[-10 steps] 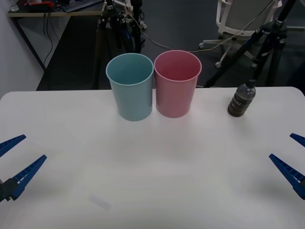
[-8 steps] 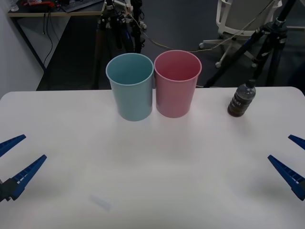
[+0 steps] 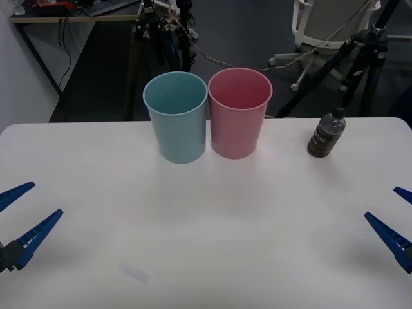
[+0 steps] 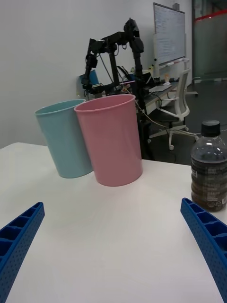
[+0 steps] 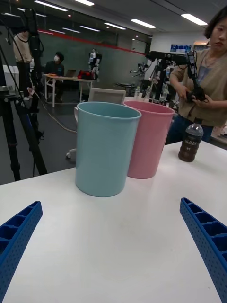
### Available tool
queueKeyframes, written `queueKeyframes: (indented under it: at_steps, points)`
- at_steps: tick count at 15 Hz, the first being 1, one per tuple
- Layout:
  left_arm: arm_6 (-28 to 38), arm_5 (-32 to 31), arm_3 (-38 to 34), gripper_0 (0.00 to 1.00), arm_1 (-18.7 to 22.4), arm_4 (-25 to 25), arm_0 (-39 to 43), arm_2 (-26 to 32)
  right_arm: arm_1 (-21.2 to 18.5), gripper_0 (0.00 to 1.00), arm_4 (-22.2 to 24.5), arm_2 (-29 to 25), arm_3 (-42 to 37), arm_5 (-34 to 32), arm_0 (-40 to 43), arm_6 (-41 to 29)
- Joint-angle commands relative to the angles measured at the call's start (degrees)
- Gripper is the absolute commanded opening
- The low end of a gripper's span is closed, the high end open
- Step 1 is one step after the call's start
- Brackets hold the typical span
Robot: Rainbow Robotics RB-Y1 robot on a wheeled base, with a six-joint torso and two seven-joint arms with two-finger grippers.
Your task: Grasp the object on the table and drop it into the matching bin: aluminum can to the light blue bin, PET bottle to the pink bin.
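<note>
PET bottle stands upright, cap up, on the table.

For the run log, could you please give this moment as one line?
PET bottle: upright, ungrasped | left gripper: open | right gripper: open

Robotics lab/office: tripods, whiteboard, office chair.

overhead front view, low wrist views, shared bins
</note>
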Motion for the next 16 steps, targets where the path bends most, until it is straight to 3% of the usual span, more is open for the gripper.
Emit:
queueKeyframes:
  at_steps: [1,6,9,11,16]
  points:
    - [0.0,0.0,0.0,1.0,0.0,0.0,0.0,0.0,0.0,1.0,-1.7,2.8,0.0,7.4,2.2,1.7]
    - [0.0,0.0,0.0,1.0,0.0,0.0,0.0,0.0,0.0,1.0,-2.5,7.5,0.0,21.9,3.3,4.7]
    - [0.0,0.0,0.0,1.0,0.0,0.0,0.0,0.0,0.0,1.0,-5.4,11.6,0.0,33.0,2.2,11.8]
    - [0.0,0.0,0.0,1.0,0.0,0.0,0.0,0.0,0.0,1.0,-5.9,13.4,0.1,38.5,0.7,12.0]
    - [0.0,0.0,0.0,1.0,0.0,0.0,0.0,0.0,0.1,1.0,-6.9,14.4,12.6,37.8,-11.2,12.7]
